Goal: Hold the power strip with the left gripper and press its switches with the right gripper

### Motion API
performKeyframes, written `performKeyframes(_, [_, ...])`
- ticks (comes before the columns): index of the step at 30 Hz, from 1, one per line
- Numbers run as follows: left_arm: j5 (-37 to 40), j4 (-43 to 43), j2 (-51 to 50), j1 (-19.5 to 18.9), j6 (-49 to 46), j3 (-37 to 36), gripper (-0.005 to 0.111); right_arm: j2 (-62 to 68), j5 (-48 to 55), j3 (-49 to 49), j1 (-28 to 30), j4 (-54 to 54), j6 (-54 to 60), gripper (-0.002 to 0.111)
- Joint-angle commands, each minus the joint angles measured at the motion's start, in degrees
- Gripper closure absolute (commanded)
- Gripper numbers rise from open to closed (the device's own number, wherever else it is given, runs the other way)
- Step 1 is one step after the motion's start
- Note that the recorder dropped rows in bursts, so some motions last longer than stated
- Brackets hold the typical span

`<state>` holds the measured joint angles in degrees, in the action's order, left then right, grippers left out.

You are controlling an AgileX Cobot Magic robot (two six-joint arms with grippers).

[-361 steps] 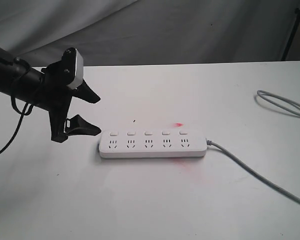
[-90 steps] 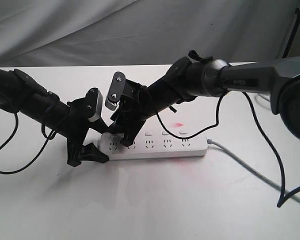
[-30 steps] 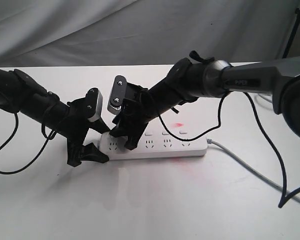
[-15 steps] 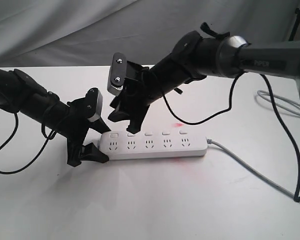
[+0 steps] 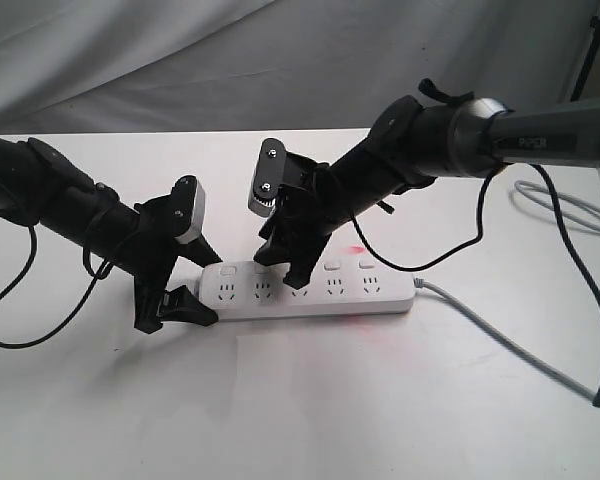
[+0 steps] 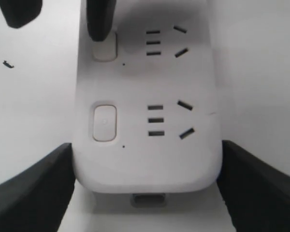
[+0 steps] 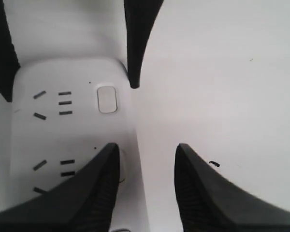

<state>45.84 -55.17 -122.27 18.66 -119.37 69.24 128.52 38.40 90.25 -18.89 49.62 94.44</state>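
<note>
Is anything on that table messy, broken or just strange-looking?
Only a small pinkish-red smear on the white table, just on the far side of the power strip, with a fainter pink tinge on its near side. It looks like a stain. The strip itself lies flat and looks undamaged.

The only legible marking is white lettering, apparently "PiPER", on the right arm (image 5: pixel 532 143).

The strip (image 5: pixel 310 290) is smooth white plastic with a soft sheen, its switches (image 6: pixel 105 123) the same. Its cord (image 5: pixel 500 345) looks like matt grey rubber. The left gripper (image 5: pixel 214 289) has matt black plastic fingers; the right gripper (image 7: pixel 147 147) has the same. The right arm (image 5: pixel 570 125) is glossy dark grey. The table (image 5: pixel 330 420) is matt white, the backdrop (image 5: pixel 280 60) creased grey cloth
</note>
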Motion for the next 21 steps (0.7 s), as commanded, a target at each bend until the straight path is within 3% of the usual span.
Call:
performKeyframes(1, [0.0, 0.3, 0.0, 0.3, 0.0, 0.4, 0.037, 0.2, -0.7, -0.2, 0.0, 0.9, 0.5, 0.072])
performKeyframes(21, [0.0, 0.3, 0.0, 0.3, 0.0, 0.4, 0.037, 2.5, -1.5, -0.2, -0.7, 2.0, 1.7, 0.072])
